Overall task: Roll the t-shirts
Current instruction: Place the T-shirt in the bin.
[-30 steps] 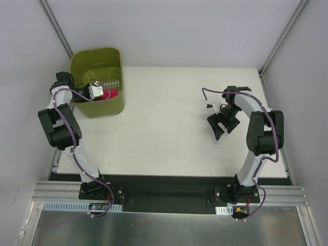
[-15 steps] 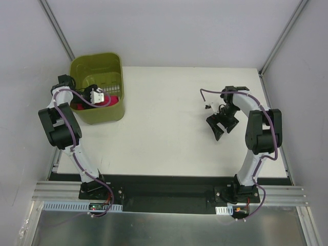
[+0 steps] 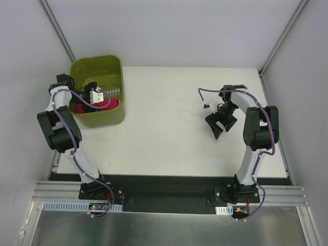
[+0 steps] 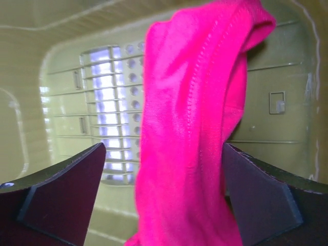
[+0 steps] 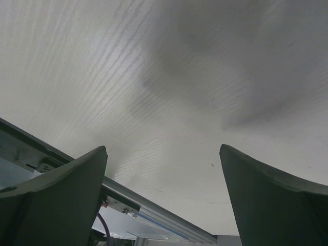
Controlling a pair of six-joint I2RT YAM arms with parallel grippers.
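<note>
A magenta t-shirt (image 3: 108, 104), bunched into a long roll, lies inside the green basket (image 3: 97, 59) at the table's far left. My left gripper (image 3: 101, 97) reaches into the basket over it. In the left wrist view the t-shirt (image 4: 195, 102) hangs between the wide-apart jaws of the left gripper (image 4: 164, 146), open, with a clear gap beside the left finger. My right gripper (image 3: 221, 127) hovers open over the bare table at the right, and the right wrist view shows nothing between the jaws of the right gripper (image 5: 163, 148).
The basket's slotted floor (image 4: 66, 102) fills the left wrist view behind the shirt. The white table (image 3: 164, 128) ends at an aluminium rail (image 5: 154, 218) by the near edge. Grey enclosure walls stand on the left, right and back.
My left gripper's jaws have spread from nearly shut to wide, letting go of the t-shirt in the basket. The basket shifted a little. The right arm edged slightly left.
</note>
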